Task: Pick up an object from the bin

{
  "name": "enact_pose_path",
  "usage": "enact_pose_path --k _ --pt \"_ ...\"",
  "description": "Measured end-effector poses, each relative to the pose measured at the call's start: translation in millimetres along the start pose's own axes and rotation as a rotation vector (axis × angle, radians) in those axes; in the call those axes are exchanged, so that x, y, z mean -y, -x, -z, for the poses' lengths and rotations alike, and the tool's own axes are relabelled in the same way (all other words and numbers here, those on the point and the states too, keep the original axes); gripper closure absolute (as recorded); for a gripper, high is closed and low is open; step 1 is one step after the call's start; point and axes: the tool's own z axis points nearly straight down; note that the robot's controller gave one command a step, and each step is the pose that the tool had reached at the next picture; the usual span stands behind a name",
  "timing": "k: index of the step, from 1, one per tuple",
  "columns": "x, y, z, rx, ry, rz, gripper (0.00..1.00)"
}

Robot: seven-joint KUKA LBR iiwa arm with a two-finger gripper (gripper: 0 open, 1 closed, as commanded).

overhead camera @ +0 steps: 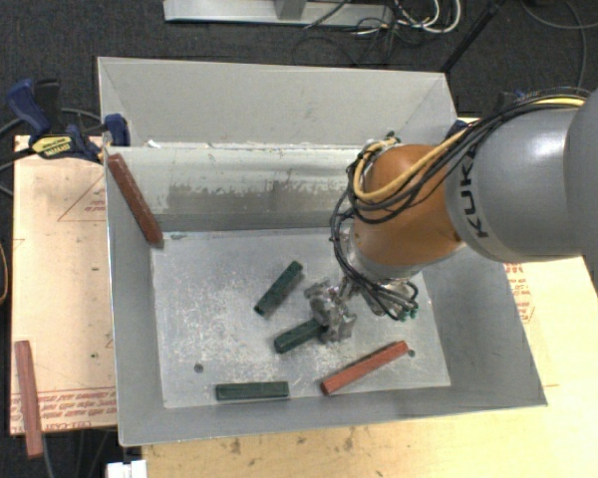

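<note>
Orange wrist cover (404, 212) is seen above the claw (331, 319), whose state cannot be told. The dark green bar (297, 339) just below-left is judged light and rigid, best gripped across its width.

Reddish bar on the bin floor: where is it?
Camera view, floor's lower right: the reddish bar lies just below the gripper, right of a green bar.

Dark carpeted floor (40, 28), with cables (419, 6) trailing near a grey stand base (269, 10).

Robotics lab, metal bin (279, 108), cables (419, 3) on carpet (80, 18)
</note>
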Motion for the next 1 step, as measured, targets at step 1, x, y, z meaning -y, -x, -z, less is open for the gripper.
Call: enact_pose_path --k 1 --pt "43.1 22.8 140.0 0.010 -0.006 0.016 1.00"
